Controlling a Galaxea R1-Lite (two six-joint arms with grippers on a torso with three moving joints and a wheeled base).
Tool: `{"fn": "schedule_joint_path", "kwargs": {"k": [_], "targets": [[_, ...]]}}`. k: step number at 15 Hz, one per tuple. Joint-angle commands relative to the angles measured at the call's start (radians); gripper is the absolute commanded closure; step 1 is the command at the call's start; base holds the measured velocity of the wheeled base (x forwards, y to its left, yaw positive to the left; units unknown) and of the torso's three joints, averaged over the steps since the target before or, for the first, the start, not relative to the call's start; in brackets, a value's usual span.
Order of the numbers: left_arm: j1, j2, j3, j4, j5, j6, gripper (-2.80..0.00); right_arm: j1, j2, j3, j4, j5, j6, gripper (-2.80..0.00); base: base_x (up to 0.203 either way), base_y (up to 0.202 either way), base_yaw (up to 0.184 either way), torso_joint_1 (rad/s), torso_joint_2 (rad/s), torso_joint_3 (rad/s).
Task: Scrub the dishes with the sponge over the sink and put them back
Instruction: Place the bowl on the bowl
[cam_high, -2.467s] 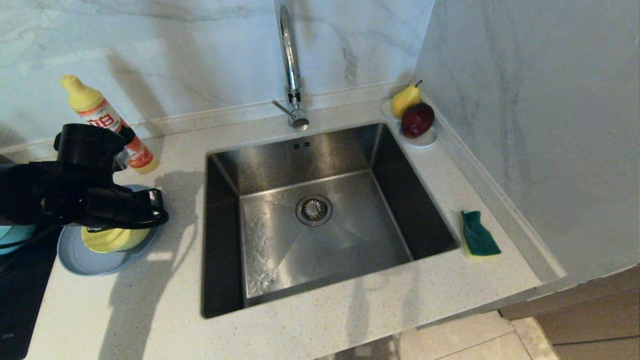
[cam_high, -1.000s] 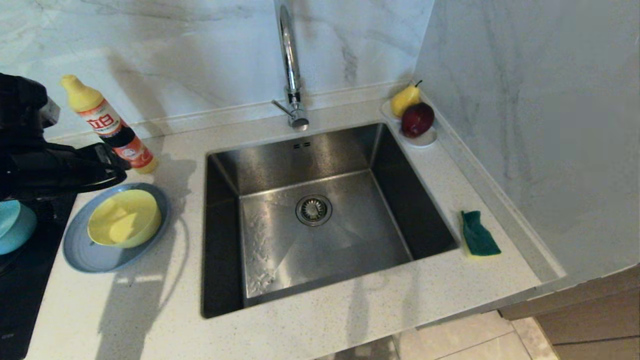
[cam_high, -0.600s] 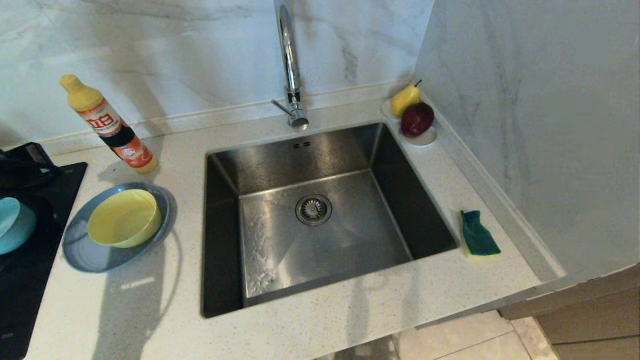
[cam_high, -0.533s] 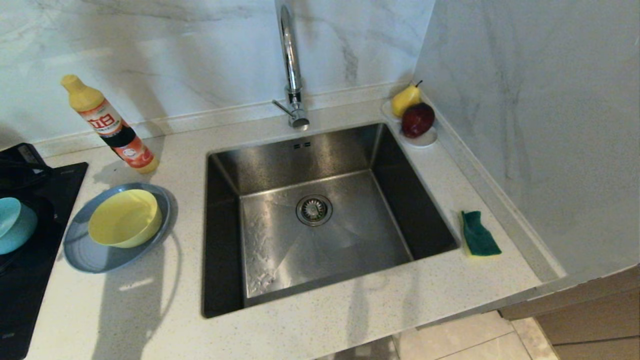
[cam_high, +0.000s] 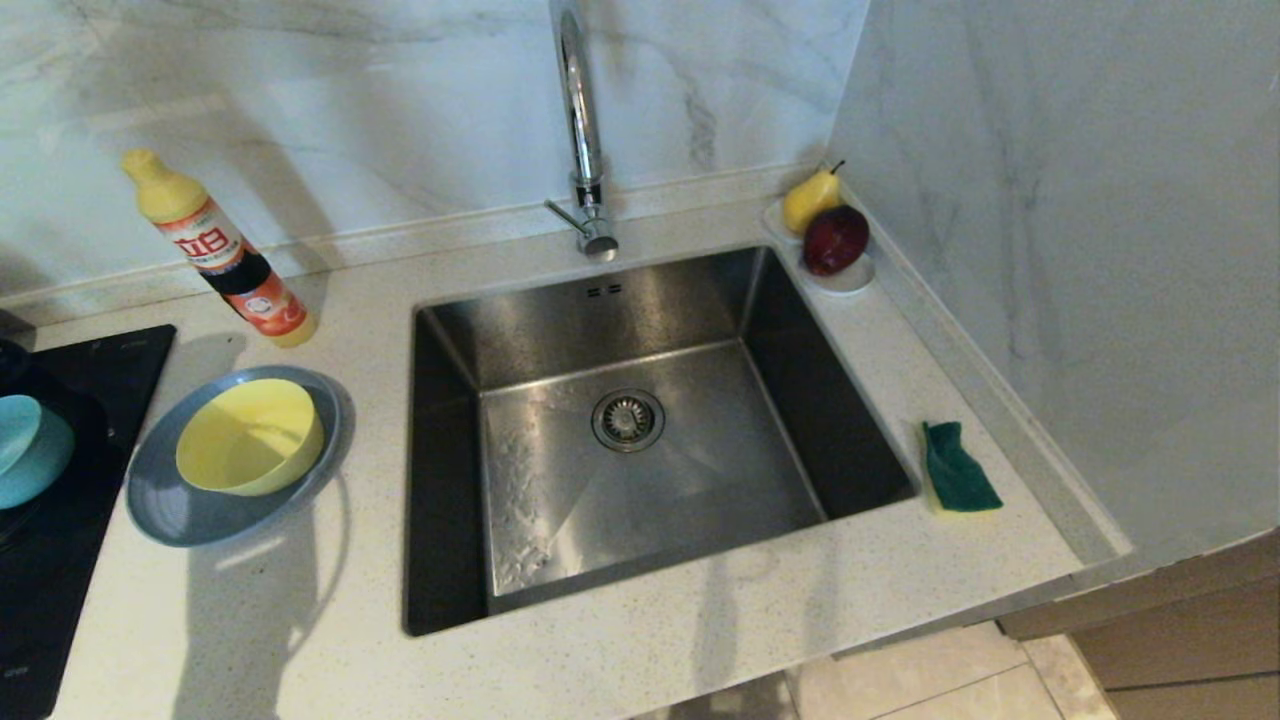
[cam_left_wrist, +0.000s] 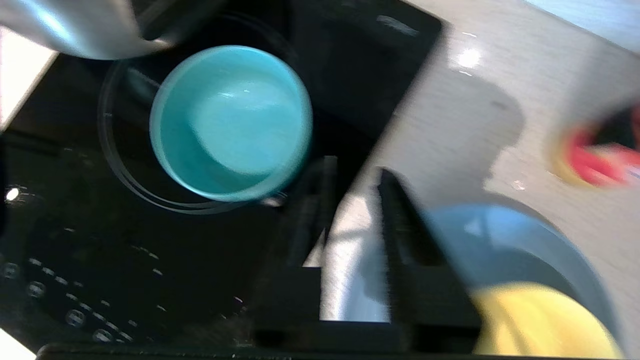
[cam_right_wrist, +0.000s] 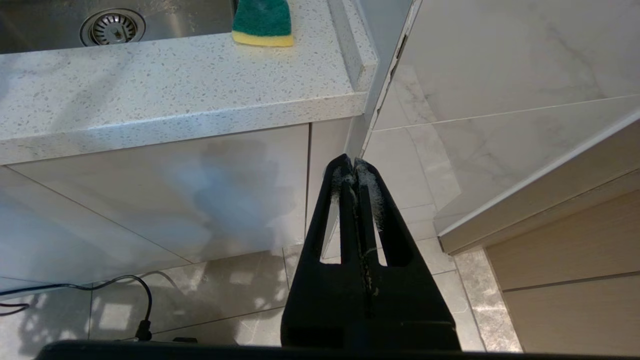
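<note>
Three dishes waiting left of the square steel sink (cam_high: 640, 440): left gripper (cam_left_wrist: 350, 175), fingers narrowly parted and empty, hovering between teal-blue bowl (cam_left_wrist: 231, 120) and grey-blue plate (cam_left_wrist: 505, 240), needing wider jaws before gripping a rim; right gripper (cam_right_wrist: 354, 172) parked, fingers pressed together.

teal-blue bowl (cam_high: 25, 450) cut by the head view's left edge; detergent bottle (cam_left_wrist: 597, 157) blurred.

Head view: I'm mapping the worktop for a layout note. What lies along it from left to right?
Teal-blue bowl → grey-blue plate with the yellow bowl on it → sink → sponge.
</note>
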Motion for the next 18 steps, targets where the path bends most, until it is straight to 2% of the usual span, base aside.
{"fn": "schedule_joint_path", "kwargs": {"k": [1,10,18], "targets": [[0.034,0.091,-0.030,0.004,-0.011,0.002,-2.80,0.000,0.000,0.000,0.000,0.000,0.000,0.00,0.000,0.000,0.000,0.000,0.00,0.000],[0.073,0.301,-0.127,0.006,-0.041,0.013,-2.80,0.000,0.000,0.000,0.000,0.000,0.000,0.00,0.000,0.000,0.000,0.000,0.00,0.000],[0.081,0.366,-0.171,0.006,-0.042,0.013,-2.80,0.000,0.000,0.000,0.000,0.000,0.000,0.00,0.000,0.000,0.000,0.000,0.00,0.000]]}}
